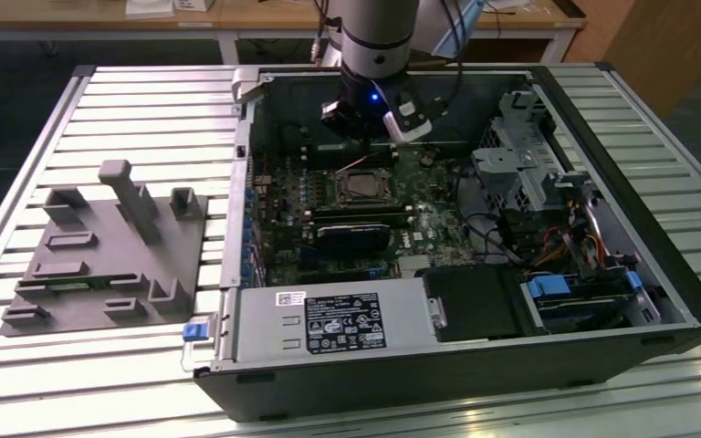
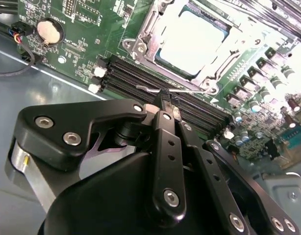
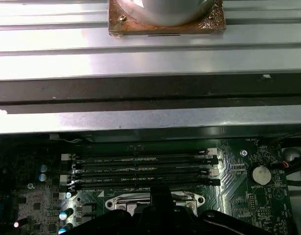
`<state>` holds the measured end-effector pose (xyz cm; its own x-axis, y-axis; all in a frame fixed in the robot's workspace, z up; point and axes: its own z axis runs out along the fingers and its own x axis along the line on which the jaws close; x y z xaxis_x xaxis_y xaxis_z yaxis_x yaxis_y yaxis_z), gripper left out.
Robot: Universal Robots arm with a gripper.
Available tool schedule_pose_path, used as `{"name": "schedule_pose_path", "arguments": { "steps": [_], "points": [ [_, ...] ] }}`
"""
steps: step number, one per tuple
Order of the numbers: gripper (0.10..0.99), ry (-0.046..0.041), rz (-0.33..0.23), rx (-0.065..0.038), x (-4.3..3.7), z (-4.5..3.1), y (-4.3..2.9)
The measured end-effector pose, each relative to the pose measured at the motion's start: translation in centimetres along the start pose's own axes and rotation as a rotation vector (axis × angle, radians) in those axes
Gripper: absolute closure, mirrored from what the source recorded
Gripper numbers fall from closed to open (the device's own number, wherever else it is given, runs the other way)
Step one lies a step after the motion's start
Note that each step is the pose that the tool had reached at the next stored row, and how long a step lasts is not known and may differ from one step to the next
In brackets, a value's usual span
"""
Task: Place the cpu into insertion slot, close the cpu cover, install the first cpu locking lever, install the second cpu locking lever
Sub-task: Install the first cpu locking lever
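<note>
Exterior view: open case (image 1: 448, 374) with cpu (image 1: 360, 189) on slatted metal table (image 1: 143, 100)

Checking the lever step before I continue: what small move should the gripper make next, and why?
Probably ease the locking lever down toward its catch: the cpu already sits framed by the lowered cpu cover, and the shut gripper has its tips right at that thin wire, which seems not yet hooked.
</note>
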<state>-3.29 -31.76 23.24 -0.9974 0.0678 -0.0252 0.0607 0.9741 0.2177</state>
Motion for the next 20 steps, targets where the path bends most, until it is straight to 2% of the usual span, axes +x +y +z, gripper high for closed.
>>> {"name": "schedule_pose_path", "arguments": {
  "steps": [6, 13, 16, 20],
  "points": [
    [0.980, -0.0161, -0.004, 0.010, 0.03, 0.59, -0.13],
    [0.980, -0.0353, -0.009, 0.038, 0.07, 1.09, -0.25],
    [0.980, -0.0397, -0.010, 0.046, 0.08, 1.23, -0.26],
    [0.980, -0.0414, -0.011, 0.048, 0.10, 1.38, -0.16]
  ]
}}
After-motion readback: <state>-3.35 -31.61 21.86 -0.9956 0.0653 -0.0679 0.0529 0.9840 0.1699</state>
